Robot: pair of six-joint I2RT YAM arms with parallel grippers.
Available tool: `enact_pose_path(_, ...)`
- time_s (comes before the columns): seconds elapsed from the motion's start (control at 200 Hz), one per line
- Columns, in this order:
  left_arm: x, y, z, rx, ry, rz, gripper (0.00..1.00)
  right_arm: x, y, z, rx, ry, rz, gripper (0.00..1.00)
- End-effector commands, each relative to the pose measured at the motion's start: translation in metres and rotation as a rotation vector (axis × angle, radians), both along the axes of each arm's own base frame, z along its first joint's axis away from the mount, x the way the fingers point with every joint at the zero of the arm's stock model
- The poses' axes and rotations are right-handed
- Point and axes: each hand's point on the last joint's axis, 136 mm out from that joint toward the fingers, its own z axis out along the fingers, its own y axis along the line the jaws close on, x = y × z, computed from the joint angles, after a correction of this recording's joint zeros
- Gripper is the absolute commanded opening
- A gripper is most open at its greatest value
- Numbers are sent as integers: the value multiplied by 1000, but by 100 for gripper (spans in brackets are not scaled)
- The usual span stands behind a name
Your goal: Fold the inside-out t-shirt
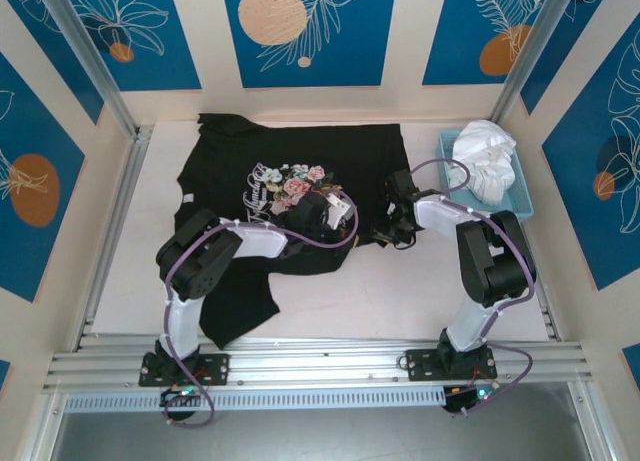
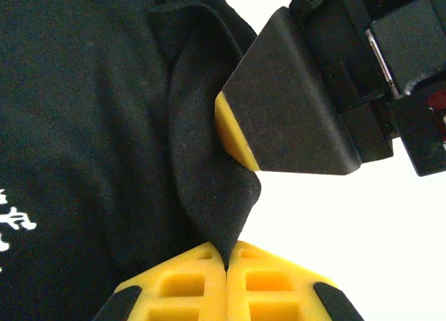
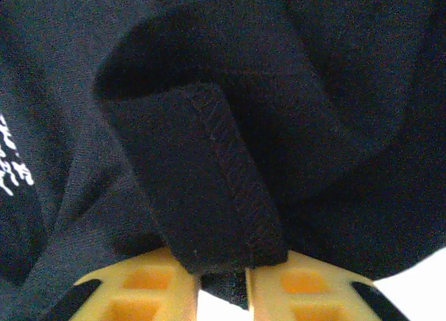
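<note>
inside-out t-shirt [image 1: 300, 151] lies spread on the white table [image 1: 420, 301], from the left side across to right of centre, with one part trailing toward the near left; floral print [image 1: 298, 184] faces up mid-shirt; left gripper [image 1: 343, 219] sits just right of the print; in its wrist view we see it clenched on a raised peak of black cloth, yellow fingers [image 2: 188, 286] meeting; right gripper [image 1: 388, 229] is just beside it at the shirt's right edge; its wrist view puts a stitched hem fold between narrow fingers [image 3: 293, 293], with a sliver of light on one side, so we cannot tell if it's clamped; far right, a blue basket [image 1: 447, 141] holds a white garment [image 1: 488, 159]
</note>
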Motion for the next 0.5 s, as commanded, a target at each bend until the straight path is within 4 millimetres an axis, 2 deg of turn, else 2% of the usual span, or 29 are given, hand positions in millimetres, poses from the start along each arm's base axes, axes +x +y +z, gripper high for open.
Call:
enact_pose_path(0.0, 3, -4, 0, -26, 12, -10, 0, 6, -8, 3, -49, -19, -14, 17)
enact_pose_path(0.25, 2, -2, -3, -21, 14, -7, 0, 1, -25, 19, -53, -52, -19, 0)
enact_pose_path(0.495, 3, -3, -3, -20, 14, -6, 0, -12, -35, 44, 31, -89, 17, 0)
